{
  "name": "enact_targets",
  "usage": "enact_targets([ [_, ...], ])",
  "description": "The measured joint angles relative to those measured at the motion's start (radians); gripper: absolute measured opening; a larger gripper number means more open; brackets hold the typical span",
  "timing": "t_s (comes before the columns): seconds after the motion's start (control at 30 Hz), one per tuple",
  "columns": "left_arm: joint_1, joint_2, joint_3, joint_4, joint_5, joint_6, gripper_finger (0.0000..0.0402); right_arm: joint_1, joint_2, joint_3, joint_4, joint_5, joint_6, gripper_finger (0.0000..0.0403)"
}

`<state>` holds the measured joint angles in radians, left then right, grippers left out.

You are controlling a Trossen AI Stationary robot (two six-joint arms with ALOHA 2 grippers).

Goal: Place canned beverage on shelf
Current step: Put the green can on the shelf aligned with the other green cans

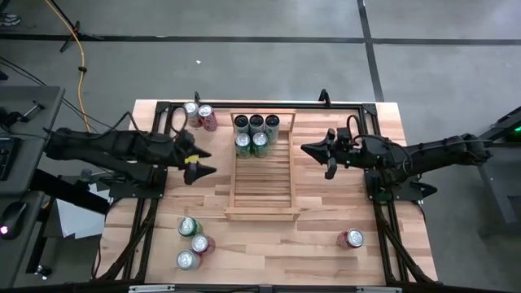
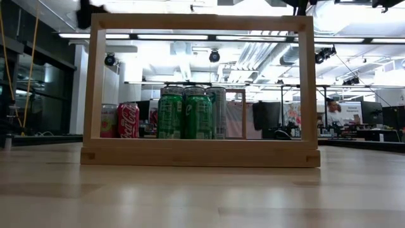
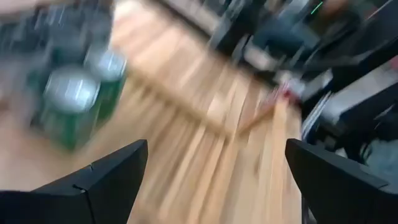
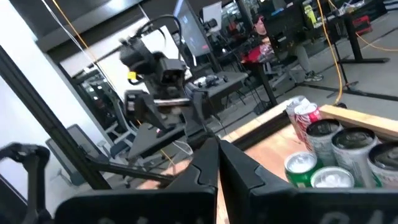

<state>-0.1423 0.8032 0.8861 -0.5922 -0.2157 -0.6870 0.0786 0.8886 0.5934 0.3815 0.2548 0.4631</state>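
The light-wood slatted shelf point(image 1: 261, 175) lies at the table's middle. Five cans stand at its far end: three dark-topped point(image 1: 257, 122) in the back row and two green point(image 1: 251, 143) in front of them. They also show in the low view point(image 2: 185, 115). My left gripper point(image 1: 204, 161) is open and empty, just left of the shelf, beside the green cans point(image 3: 73, 112). My right gripper point(image 1: 307, 149) is shut and empty, just right of the shelf. Its fingers meet in the right wrist view point(image 4: 217, 155).
A silver and a red can point(image 1: 200, 115) stand at the far left, outside the shelf. Three cans point(image 1: 192, 242) stand at the near left and one red can point(image 1: 352, 238) at the near right. Bare slats point(image 1: 261, 191) fill the shelf's near half.
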Motion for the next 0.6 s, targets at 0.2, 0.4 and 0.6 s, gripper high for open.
enact_targets([
  [0.2,-0.125,0.072,0.129,-0.457,-0.031,-0.524,0.0370,0.000,0.000,0.000,-0.054,0.049,0.010,0.0000],
  [0.4,-0.403,0.177,0.122,-0.517,-0.102,-0.874,0.0370,0.000,0.000,0.000,-0.063,0.089,0.036,0.0000],
  [0.6,-0.612,0.335,0.122,-0.531,-0.127,-1.213,0.0370,0.000,0.000,0.000,-0.067,0.090,0.037,0.0000],
])
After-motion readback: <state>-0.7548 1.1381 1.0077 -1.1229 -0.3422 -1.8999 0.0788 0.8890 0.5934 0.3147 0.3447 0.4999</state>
